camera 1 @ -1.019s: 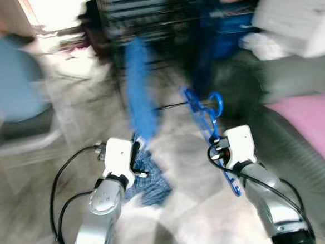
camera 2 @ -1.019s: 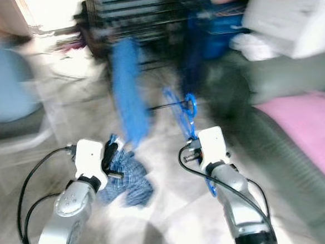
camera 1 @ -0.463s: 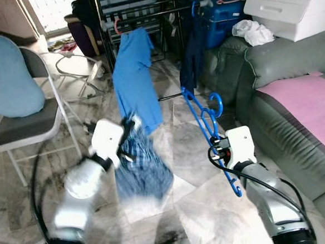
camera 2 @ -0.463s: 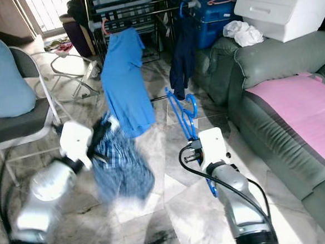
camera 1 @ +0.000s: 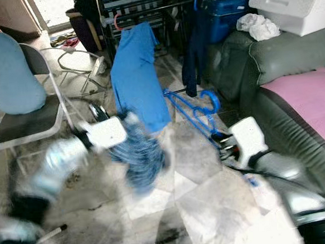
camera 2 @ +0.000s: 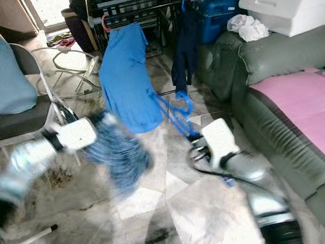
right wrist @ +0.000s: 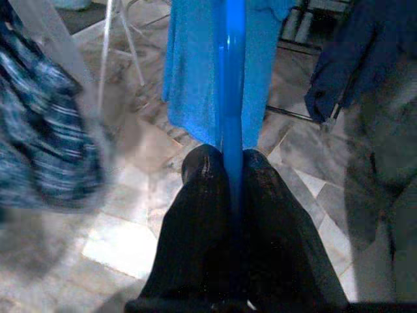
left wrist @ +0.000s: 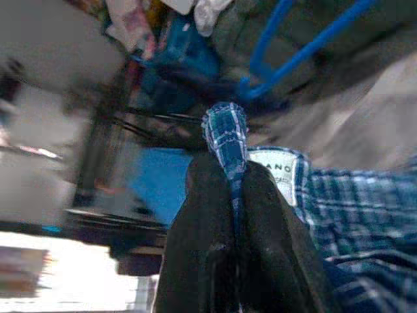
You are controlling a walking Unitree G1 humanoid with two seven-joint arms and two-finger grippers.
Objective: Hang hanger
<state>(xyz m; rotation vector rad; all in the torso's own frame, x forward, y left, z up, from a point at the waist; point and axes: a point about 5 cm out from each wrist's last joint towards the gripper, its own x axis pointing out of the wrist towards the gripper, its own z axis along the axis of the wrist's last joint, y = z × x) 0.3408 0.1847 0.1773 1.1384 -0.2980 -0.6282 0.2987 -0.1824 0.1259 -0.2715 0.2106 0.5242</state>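
A blue plastic hanger (camera 1: pixel 194 111) sticks out over the floor towards the drying rack (camera 1: pixel 137 5), and my right gripper (right wrist: pixel 229 160) is shut on its straight bar (right wrist: pixel 231 78). My right wrist (camera 1: pixel 247 141) is blurred in front of the sofa. My left gripper (left wrist: pixel 233 173) is shut on a fold of a pair of blue plaid shorts (left wrist: pixel 225 140). Those shorts hang blurred below the left wrist (camera 1: pixel 104 131), left of the hanger. On the rack hang a bright blue T-shirt (camera 1: pixel 137 79) and a navy garment (camera 1: pixel 193 47).
A folding chair (camera 1: pixel 15 93) with a light blue cushion stands at the left. A grey sofa (camera 1: pixel 248 66) with a pink cover (camera 1: pixel 308 98) runs along the right, and a white box (camera 1: pixel 296 1) sits above it. Marble floor lies between them.
My left arm has risen and turned, dragging the plaid shorts with it. My right arm has shifted right and the hanger now lies flatter. Both grips are unchanged.
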